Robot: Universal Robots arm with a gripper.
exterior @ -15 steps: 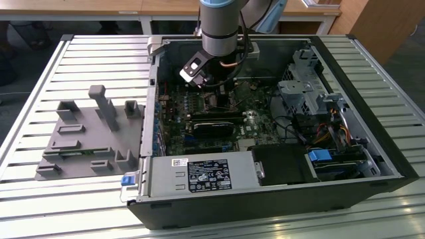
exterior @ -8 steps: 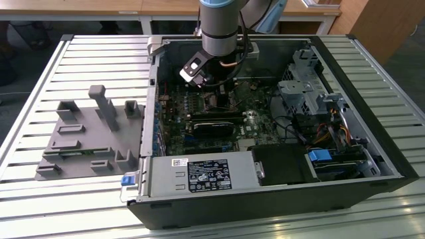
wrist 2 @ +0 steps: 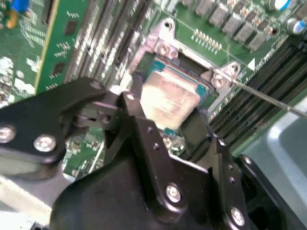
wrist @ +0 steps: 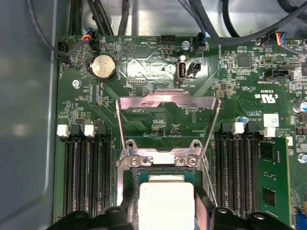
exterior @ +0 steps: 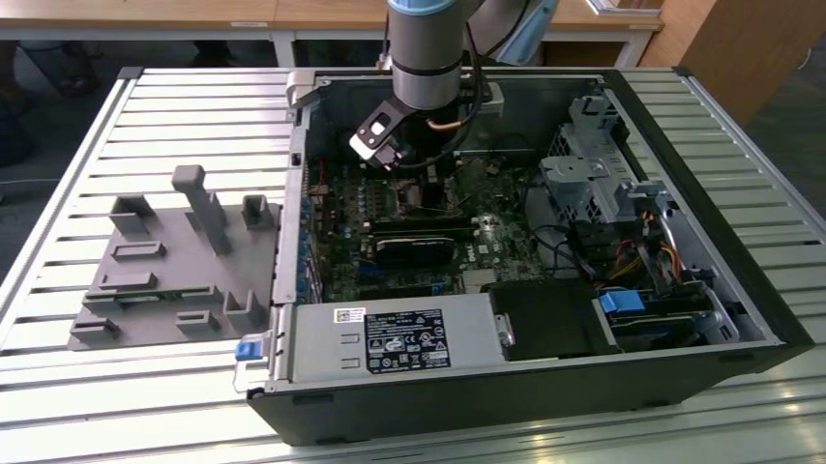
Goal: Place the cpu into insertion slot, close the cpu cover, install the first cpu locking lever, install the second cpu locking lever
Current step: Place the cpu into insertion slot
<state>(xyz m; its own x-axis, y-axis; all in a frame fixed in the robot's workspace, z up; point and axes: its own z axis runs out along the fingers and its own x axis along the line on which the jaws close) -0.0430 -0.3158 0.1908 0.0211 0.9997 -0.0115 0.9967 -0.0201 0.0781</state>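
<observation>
Step one in hand: gripper (wrist 2: 170, 117) pinching the cpu (wrist 2: 168, 98) just above the insertion slot (wrist 2: 189, 62), cpu cover (wrist: 168, 101) open; seating calls for square, gentle lowering.

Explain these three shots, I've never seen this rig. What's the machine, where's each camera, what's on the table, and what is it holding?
The machine is one robot arm reaching down into an open computer case that lies on a slatted table. The exterior view comes from a camera off the arm. Both wrist views come from cameras riding on the arm, looking at the green motherboard. Beside the case, on the exterior view's left, sits a grey fixture block. The gripper is shut on the cpu, a pale square chip, right at the insertion slot. I cannot tell whether it is seated yet. The cpu cover, a silvery frame, stands swung open.
</observation>
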